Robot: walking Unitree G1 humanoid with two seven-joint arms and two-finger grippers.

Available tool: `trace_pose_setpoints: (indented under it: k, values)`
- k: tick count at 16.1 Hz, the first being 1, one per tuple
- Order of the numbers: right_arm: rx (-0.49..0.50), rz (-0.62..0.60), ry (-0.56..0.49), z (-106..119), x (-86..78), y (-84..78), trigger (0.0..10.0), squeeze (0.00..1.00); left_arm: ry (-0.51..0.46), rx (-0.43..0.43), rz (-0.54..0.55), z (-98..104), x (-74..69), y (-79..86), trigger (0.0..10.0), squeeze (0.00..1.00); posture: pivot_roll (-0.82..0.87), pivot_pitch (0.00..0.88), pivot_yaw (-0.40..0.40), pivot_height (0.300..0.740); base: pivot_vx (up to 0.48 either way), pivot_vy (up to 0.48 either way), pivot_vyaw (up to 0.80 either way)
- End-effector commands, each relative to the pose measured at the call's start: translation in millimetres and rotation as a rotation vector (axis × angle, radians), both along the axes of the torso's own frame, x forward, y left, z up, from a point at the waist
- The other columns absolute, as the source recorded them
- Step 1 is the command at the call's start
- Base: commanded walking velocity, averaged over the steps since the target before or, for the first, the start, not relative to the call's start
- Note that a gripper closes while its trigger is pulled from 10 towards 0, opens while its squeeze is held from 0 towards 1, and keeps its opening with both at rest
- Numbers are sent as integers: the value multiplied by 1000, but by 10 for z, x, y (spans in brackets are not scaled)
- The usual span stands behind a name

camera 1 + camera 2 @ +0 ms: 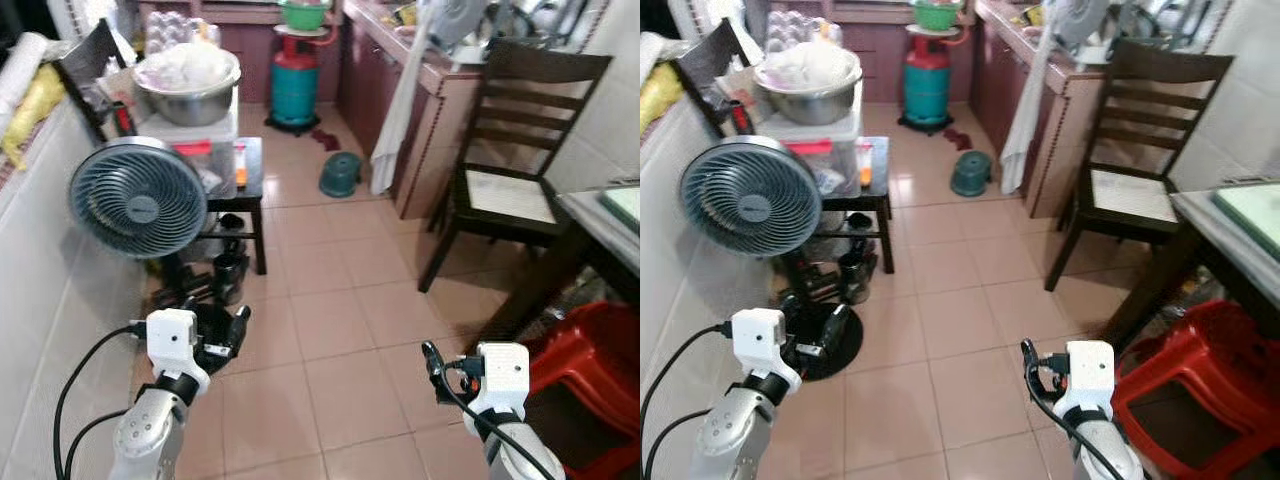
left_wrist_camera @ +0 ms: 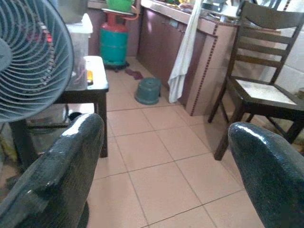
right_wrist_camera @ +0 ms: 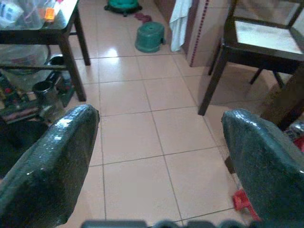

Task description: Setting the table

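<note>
The dining table [image 1: 600, 222] juts in at the right edge, with a pale green mat [image 1: 1253, 212] lying on it. Both my arms are held low over the tiled floor, well short of the table. My left gripper [image 1: 234, 328] hangs in front of the fan's base; in the left wrist view its fingers [image 2: 57, 175] stand wide apart with nothing between them. Near a red stool, my right gripper [image 1: 433, 362] is open too, and floor tiles show between its fingers [image 3: 52, 161].
A standing fan [image 1: 137, 197] is close on my left. Behind it a low black table [image 1: 250, 170] carries a plastic box and a steel bowl [image 1: 188, 85]. A dark wooden chair [image 1: 520, 130] and red plastic stool [image 1: 590, 370] flank the dining table. Gas cylinder [image 1: 294, 85] and green tub [image 1: 340, 173] stand farther off.
</note>
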State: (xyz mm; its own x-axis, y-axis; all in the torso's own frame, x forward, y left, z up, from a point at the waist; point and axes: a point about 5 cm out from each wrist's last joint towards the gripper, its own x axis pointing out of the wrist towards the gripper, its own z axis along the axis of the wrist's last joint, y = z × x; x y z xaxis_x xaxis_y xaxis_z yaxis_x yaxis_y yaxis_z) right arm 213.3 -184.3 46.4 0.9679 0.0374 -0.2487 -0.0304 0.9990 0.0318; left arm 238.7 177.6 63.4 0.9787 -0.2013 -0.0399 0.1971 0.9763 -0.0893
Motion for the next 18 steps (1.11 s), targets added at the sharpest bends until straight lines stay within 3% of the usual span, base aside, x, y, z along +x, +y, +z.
trace_pose_setpoints:
  k: [1,18]
  values:
    - [-16,-6,-17,68,8,-24,10000,0,1,-10,-14,18,-3,-33,10000,0,26,0,-58,740,0,0,-763]
    - [-8,-19,-20,70,18,13,10000,0,26,4,-83,-8,16,-49,10000,0,16,0,-27,740,146,0,-763]
